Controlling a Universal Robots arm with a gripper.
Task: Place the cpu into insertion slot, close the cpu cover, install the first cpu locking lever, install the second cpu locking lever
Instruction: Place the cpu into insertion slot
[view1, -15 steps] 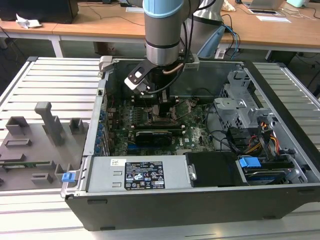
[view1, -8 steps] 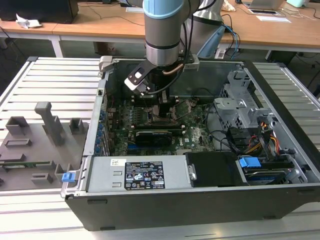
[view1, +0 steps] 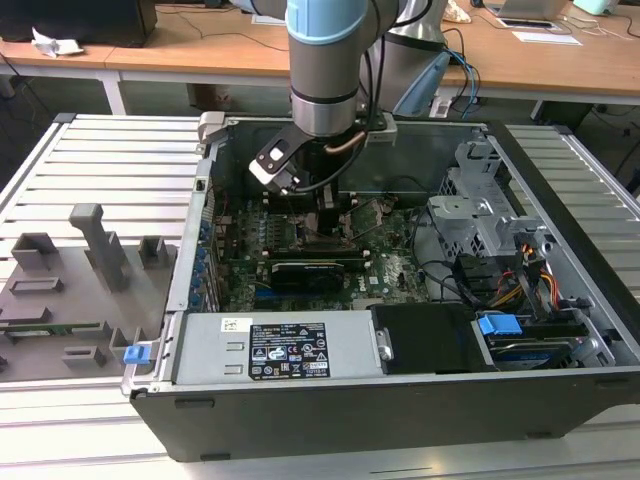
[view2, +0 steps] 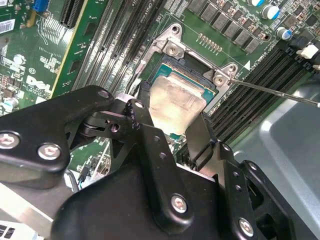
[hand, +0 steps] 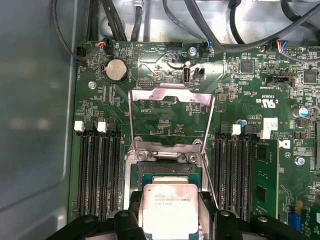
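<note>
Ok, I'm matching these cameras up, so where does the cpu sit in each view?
Exterior view: the arm blocks that spot over the motherboard.
Second wrist view: the cpu is gripped in the claw, over the socket.
First wrist view: the cpu sits in the claw, the raised cpu cover beyond it.
Shared landmark: the socket's screwed metal bracket, in both wrist views.

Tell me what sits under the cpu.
The open insertion slot: its dark frame shows past the cpu in the first wrist view. The part directly beneath is covered, so seating cannot be judged.
</note>
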